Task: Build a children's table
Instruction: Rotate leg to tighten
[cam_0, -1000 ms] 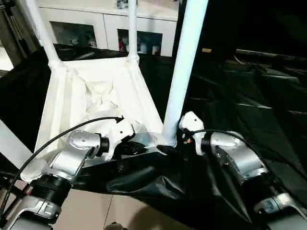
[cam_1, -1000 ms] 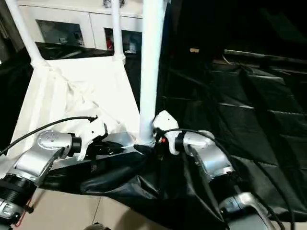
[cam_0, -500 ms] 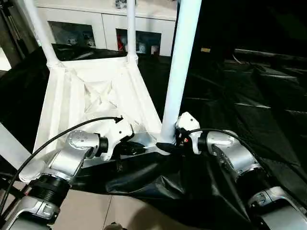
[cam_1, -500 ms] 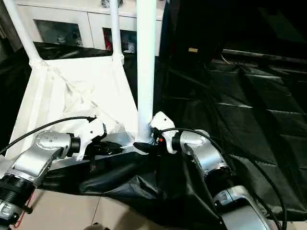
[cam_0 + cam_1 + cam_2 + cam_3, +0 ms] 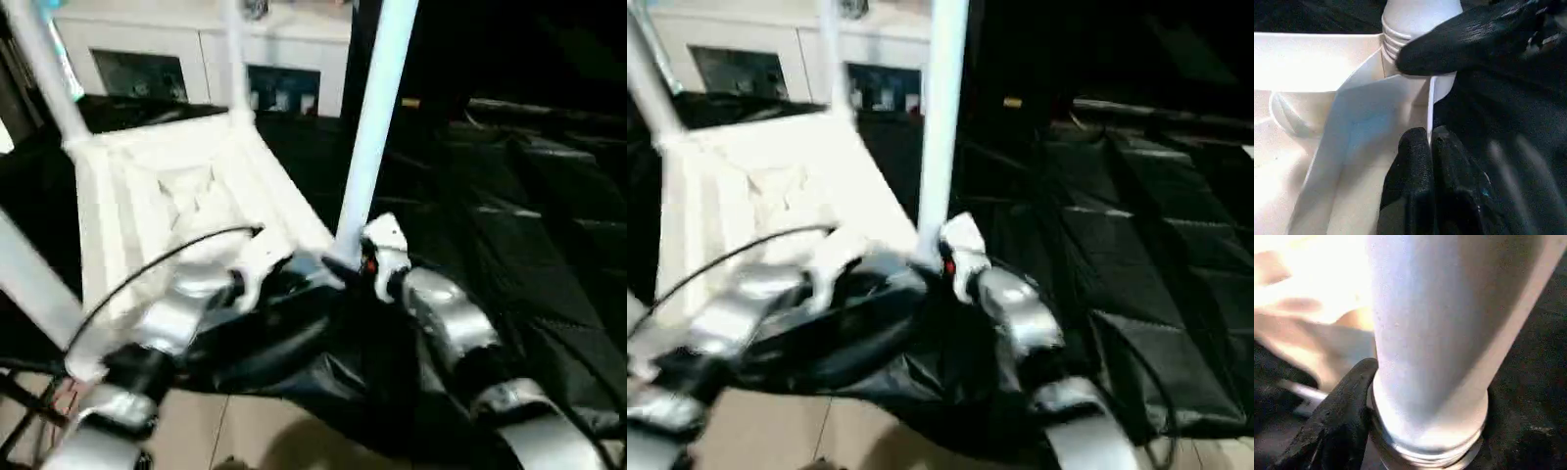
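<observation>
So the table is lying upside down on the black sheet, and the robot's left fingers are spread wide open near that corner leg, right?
Not quite. The table top does lie upside down on the black sheet, but the left fingers are pressed together beside the corner leg, as the left wrist view shows.

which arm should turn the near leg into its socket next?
Probably the right. Its pincer sits at the base of the near leg, one black finger against the threaded end. The left pincer is shut on the tabletop's rim, likely steadying it.
</observation>
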`<state>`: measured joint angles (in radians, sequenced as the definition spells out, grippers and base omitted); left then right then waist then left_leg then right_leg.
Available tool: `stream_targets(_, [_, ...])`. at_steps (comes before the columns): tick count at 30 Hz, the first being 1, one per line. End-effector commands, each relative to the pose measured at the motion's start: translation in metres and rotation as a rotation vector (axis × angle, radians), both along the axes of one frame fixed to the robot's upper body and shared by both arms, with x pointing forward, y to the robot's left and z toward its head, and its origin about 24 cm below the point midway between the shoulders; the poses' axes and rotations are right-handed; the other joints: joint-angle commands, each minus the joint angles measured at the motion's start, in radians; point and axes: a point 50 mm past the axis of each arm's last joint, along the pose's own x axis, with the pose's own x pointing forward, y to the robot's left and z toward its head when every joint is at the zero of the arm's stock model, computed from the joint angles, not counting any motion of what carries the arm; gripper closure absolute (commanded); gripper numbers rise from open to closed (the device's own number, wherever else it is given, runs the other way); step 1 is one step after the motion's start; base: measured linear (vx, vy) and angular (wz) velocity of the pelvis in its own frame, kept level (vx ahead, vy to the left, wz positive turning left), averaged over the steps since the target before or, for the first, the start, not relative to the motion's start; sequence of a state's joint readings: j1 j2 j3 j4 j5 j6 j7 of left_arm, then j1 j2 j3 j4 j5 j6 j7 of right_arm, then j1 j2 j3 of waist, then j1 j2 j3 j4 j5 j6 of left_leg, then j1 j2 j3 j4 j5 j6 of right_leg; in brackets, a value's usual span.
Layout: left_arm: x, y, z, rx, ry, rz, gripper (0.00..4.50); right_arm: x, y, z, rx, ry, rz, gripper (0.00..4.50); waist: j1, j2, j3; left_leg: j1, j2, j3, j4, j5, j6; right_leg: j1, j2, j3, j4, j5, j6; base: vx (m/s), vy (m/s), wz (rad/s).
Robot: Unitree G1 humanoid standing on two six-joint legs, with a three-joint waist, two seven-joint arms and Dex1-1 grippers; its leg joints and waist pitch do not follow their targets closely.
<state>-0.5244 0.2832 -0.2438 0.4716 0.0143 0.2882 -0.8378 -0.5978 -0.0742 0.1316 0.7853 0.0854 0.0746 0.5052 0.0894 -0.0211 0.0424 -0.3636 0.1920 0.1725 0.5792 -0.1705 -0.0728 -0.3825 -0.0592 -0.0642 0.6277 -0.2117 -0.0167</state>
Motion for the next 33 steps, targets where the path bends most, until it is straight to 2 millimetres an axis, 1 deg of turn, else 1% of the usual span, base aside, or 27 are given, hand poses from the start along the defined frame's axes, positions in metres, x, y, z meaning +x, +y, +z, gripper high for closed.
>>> stream_targets(1, [0.006, -0.029, 0.001, -0.043, -0.043, 0.040, 4.50, -0.007, 0.040, -0.001, 0.045, 0.015, 0.097, 1.76, 0.000, 0.000, -0.045, 0.014, 0.042, -0.017, -0.075, -0.293, -0.022, 0.024, -0.095, 0.058, -0.104, -0.357, -0.148, 0.000, 0.000, 0.00])
stream_targets(2, [0.006, -0.031, 0.002, -0.045, -0.047, 0.036, 4.50, -0.007, 0.042, 0.000, 0.051, 0.011, 0.105, 1.76, 0.003, 0.000, -0.048, 0.014, 0.043, -0.017, -0.074, -0.282, -0.019, 0.026, -0.095, 0.056, -0.102, -0.340, -0.147, 0.000, 0.000, 0.00])
stream_targets(3, [0.006, -0.035, 0.002, -0.050, -0.052, 0.030, 4.50, -0.008, 0.046, 0.001, 0.060, 0.005, 0.117, 1.41, 0.003, 0.000, -0.048, 0.013, 0.043, -0.016, -0.074, -0.271, -0.012, 0.026, -0.094, 0.057, -0.100, -0.312, -0.153, 0.000, 0.000, 0.00])
stream_targets(4, [0.004, -0.038, 0.002, -0.056, -0.048, -0.003, 4.50, -0.009, 0.049, 0.004, 0.089, 0.000, 0.143, 1.41, 0.004, 0.000, -0.048, 0.012, 0.043, -0.016, -0.074, -0.266, -0.008, 0.027, -0.094, 0.057, -0.100, -0.300, -0.155, 0.000, 0.000, 0.00])
stream_targets(5, [0.002, -0.039, 0.002, -0.054, -0.047, -0.034, 4.50, -0.009, 0.051, 0.006, 0.112, -0.002, 0.160, 1.03, 0.005, 0.000, -0.050, 0.009, 0.043, -0.016, -0.074, -0.251, -0.001, 0.030, -0.094, 0.057, -0.096, -0.273, -0.158, 0.000, 0.000, 0.00])
stream_targets(6, [0.000, -0.039, 0.002, -0.052, -0.051, -0.063, 4.50, -0.010, 0.051, 0.008, 0.125, -0.006, 0.179, 1.01, 0.004, -0.004, -0.051, 0.007, 0.044, -0.015, -0.073, -0.238, 0.005, 0.031, -0.092, 0.056, -0.093, -0.244, -0.162, 0.000, 0.000, 0.00])
stream_targets(7, [-0.001, -0.038, 0.002, -0.053, -0.053, -0.070, 4.50, -0.010, 0.050, 0.009, 0.124, -0.008, 0.187, 0.96, 0.006, -0.002, -0.051, 0.007, 0.043, -0.015, -0.073, -0.232, 0.009, 0.032, -0.092, 0.056, -0.092, -0.234, -0.164, 0.000, 0.000, 0.00])
stream_targets(8, [-0.001, -0.037, 0.002, -0.053, -0.058, -0.075, 4.50, -0.010, 0.049, 0.009, 0.119, -0.011, 0.197, 0.96, 0.006, -0.001, -0.051, 0.006, 0.043, -0.015, -0.073, -0.228, 0.011, 0.032, -0.092, 0.056, -0.091, -0.225, -0.166, 0.000, 0.000, 0.00])
stream_targets(9, [-0.004, -0.030, 0.002, -0.064, -0.063, -0.102, 4.50, -0.010, 0.043, 0.009, 0.095, -0.026, 0.232, 0.71, 0.005, -0.001, -0.051, 0.006, 0.044, -0.015, -0.073, -0.226, 0.015, 0.033, -0.092, 0.055, -0.091, -0.218, -0.171, 0.000, 0.000, 0.00])
stream_targets(10, [-0.004, -0.029, 0.002, -0.066, -0.064, -0.108, 4.50, -0.010, 0.042, 0.009, 0.092, -0.028, 0.238, 0.58, 0.005, -0.002, -0.050, 0.006, 0.044, -0.014, -0.073, -0.230, 0.017, 0.032, -0.094, 0.055, -0.092, -0.225, -0.172, 0.000, 0.000, 0.00])
stream_targets(11, [-0.005, -0.028, 0.002, -0.067, -0.066, -0.112, 4.50, -0.010, 0.041, 0.009, 0.088, -0.030, 0.243, 0.58, 0.005, -0.002, -0.050, 0.007, 0.044, -0.013, -0.073, -0.235, 0.018, 0.032, -0.094, 0.055, -0.093, -0.235, -0.171, 0.000, 0.000, 0.00])
stream_targets(12, [-0.010, -0.023, 0.003, -0.081, -0.062, -0.171, 4.50, -0.010, 0.036, 0.011, 0.056, -0.058, 0.276, 0.47, 0.007, -0.002, -0.050, 0.005, 0.044, -0.014, -0.073, -0.229, 0.019, 0.034, -0.095, 0.055, -0.094, -0.242, -0.169, 0.000, 0.000, 0.00])
stream_targets(13, [-0.012, -0.021, 0.002, -0.081, -0.055, -0.191, 4.50, -0.010, 0.034, 0.011, 0.044, -0.064, 0.291, 0.47, 0.006, -0.002, -0.051, 0.004, 0.044, -0.014, -0.073, -0.225, 0.019, 0.035, -0.095, 0.054, -0.093, -0.240, -0.169, 0.000, 0.000, 0.00])
stream_targets(14, [-0.014, -0.018, 0.002, -0.079, -0.049, -0.206, 4.50, -0.010, 0.032, 0.012, 0.037, -0.067, 0.309, 0.31, 0.006, 0.000, -0.051, 0.004, 0.045, -0.015, -0.073, -0.224, 0.021, 0.034, -0.095, 0.054, -0.092, -0.236, -0.169, 0.000, 0.000, 0.00])
stream_targets(15, [-0.018, -0.012, 0.001, -0.075, -0.035, -0.242, 4.50, -0.012, 0.027, 0.013, 0.021, -0.070, 0.362, 0.31, 0.006, -0.001, -0.050, 0.007, 0.046, -0.013, -0.073, -0.225, 0.024, 0.032, -0.094, 0.055, -0.092, -0.231, -0.173, 0.000, 0.000, 0.00])
stream_targets(17, [-0.022, -0.007, 0.001, -0.078, -0.021, -0.269, 4.50, -0.014, 0.021, 0.014, 0.005, -0.073, 0.416, 0.31, 0.006, 0.000, -0.049, 0.005, 0.047, -0.012, -0.074, -0.220, 0.030, 0.032, -0.092, 0.055, -0.090, -0.213, -0.177, 0.000, 0.000, 0.00])
stream_targets(18, [-0.023, -0.006, 0.001, -0.080, -0.016, -0.275, 4.50, -0.015, 0.019, 0.014, 0.000, -0.073, 0.433, 0.31, 0.011, 0.002, -0.051, 0.009, 0.049, -0.011, -0.072, -0.215, 0.033, 0.031, -0.092, 0.056, -0.088, -0.191, -0.183, 0.000, 0.000, 0.00])
stream_targets(19, [-0.026, -0.001, 0.002, -0.091, 0.004, -0.301, 4.50, -0.018, 0.012, 0.014, -0.012, -0.065, 0.496, 0.31, 0.012, 0.001, -0.051, 0.006, 0.049, -0.012, -0.073, -0.205, 0.037, 0.036, -0.089, 0.054, -0.083, -0.170, -0.186, 0.000, 0.000, 0.00])
stream_targets(20, [-0.028, 0.001, 0.002, -0.093, 0.012, -0.307, 4.50, -0.020, 0.009, 0.015, -0.015, -0.062, 0.518, 0.31, 0.012, 0.001, -0.051, 0.006, 0.049, -0.012, -0.073, -0.205, 0.037, 0.036, -0.089, 0.054, -0.083, -0.170, -0.186, 0.000, 0.000, 0.00])
stream_targets(21, [-0.029, 0.003, 0.002, -0.096, 0.019, -0.318, 4.50, -0.021, 0.006, 0.015, -0.017, -0.056, 0.546, 0.31, 0.013, 0.001, -0.052, 0.007, 0.050, -0.010, -0.072, -0.190, 0.044, 0.035, -0.088, 0.053, -0.080, -0.130, -0.196, 0.000, 0.000, 0.00])
stream_targets(22, [-0.030, 0.005, 0.002, -0.099, 0.027, -0.329, 4.50, -0.023, 0.004, 0.015, -0.019, -0.050, 0.571, 0.31, 0.014, 0.001, -0.052, 0.007, 0.049, -0.009, -0.072, -0.188, 0.046, 0.035, -0.087, 0.053, -0.079, -0.123, -0.199, 0.000, 0.000, 0.00])
stream_targets(25, [-0.035, 0.011, 0.002, -0.100, 0.060, -0.367, 4.50, -0.029, -0.004, 0.015, -0.029, -0.026, 0.645, 0.31, 0.022, 0.000, -0.053, 0.006, 0.048, -0.008, -0.069, -0.169, 0.056, 0.038, -0.088, 0.053, -0.077, -0.103, -0.203, 0.000, 0.000, 0.00])
stream_targets(28, [-0.039, 0.016, 0.003, -0.100, 0.087, -0.394, 4.50, -0.032, -0.008, 0.015, -0.025, -0.003, 0.684, 0.63, 0.027, 0.001, -0.053, 0.009, 0.049, -0.007, -0.069, -0.171, 0.056, 0.037, -0.088, 0.052, -0.076, -0.107, -0.208, 0.000, 0.000, 0.00])
stream_targets(29, [-0.040, 0.017, 0.003, -0.103, 0.095, -0.399, 4.50, -0.033, -0.008, 0.016, -0.020, 0.002, 0.688, 0.66, 0.026, 0.000, -0.052, 0.008, 0.049, -0.007, -0.070, -0.174, 0.055, 0.037, -0.088, 0.052, -0.076, -0.113, -0.209, 0.000, 0.000, 0.00])
stream_targets(31, [-0.044, 0.019, 0.003, -0.115, 0.125, -0.421, 4.50, -0.035, -0.009, 0.016, 0.000, 0.016, 0.704, 0.87, 0.026, 0.000, -0.051, 0.008, 0.050, -0.007, -0.071, -0.181, 0.054, 0.036, -0.088, 0.052, -0.078, -0.125, -0.209, 0.000, 0.000, 0.00])
stream_targets(32, [-0.045, 0.020, 0.003, -0.117, 0.128, -0.425, 4.50, -0.036, -0.009, 0.016, 0.003, 0.021, 0.709, 0.87, 0.026, 0.001, -0.052, 0.008, 0.050, -0.007, -0.071, -0.183, 0.052, 0.036, -0.088, 0.052, -0.077, -0.128, -0.209, 0.000, 0.000, 0.00])
stream_targets(33, [-0.047, 0.020, 0.003, -0.122, 0.144, -0.432, 4.50, -0.037, -0.008, 0.015, 0.011, 0.030, 0.720, 1.07, 0.026, 0.003, -0.052, 0.008, 0.050, -0.008, -0.071, -0.183, 0.050, 0.036, -0.088, 0.052, -0.078, -0.130, -0.210, 0.000, 0.000, 0.00])
